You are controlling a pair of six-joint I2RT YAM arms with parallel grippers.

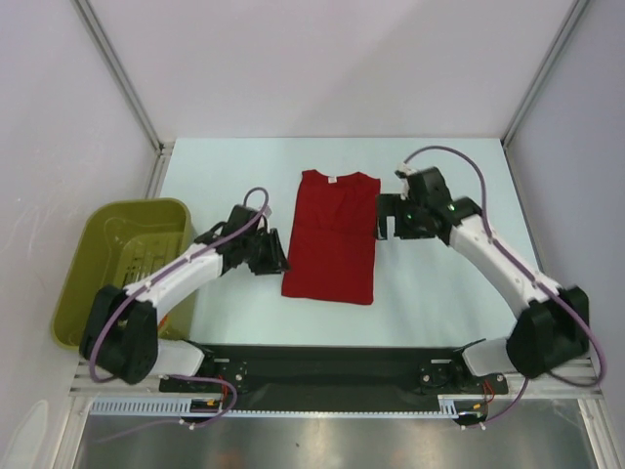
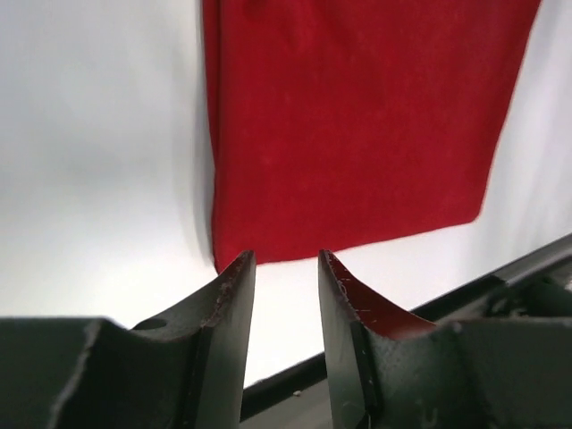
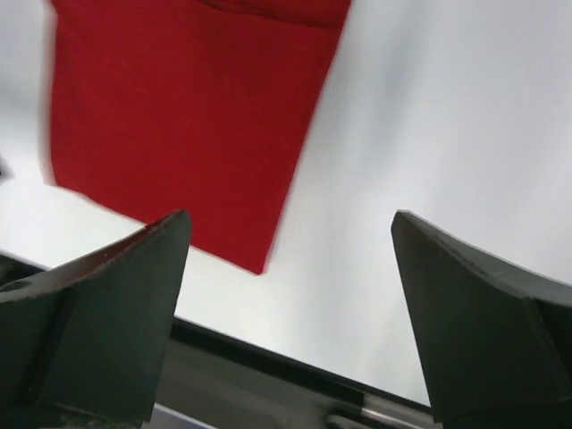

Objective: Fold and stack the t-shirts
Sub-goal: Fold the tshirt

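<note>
The left gripper stands narrowly open with nothing between its jaws. In its wrist view the tips hang over bare white tabletop, just short of the near corner of the t-shirt, not touching the cloth. The right gripper is spread wide and also holds nothing. Its wrist view shows the shirt's lower corner between the jaws, with tabletop beside it.

In the top view the two grippers flank the shirt. The left one is just beside the shirt's left edge, low down. The right one is just beside the right edge, higher up near the shoulder. The dark red shirt lies flat at the centre of the frame as a long, narrow panel, sleeves apparently tucked in, collar and small white label at the top. An olive-green basket sits well apart at the left.

The lengthwise folds look done, so the step in hand is probably halving the panel, hem up to collar. To do it well, each gripper should take one hem corner and pinch every layer. The two should then lift together so the cloth does not skew. The hem should be laid square on the shoulders before the grippers let go.
</note>
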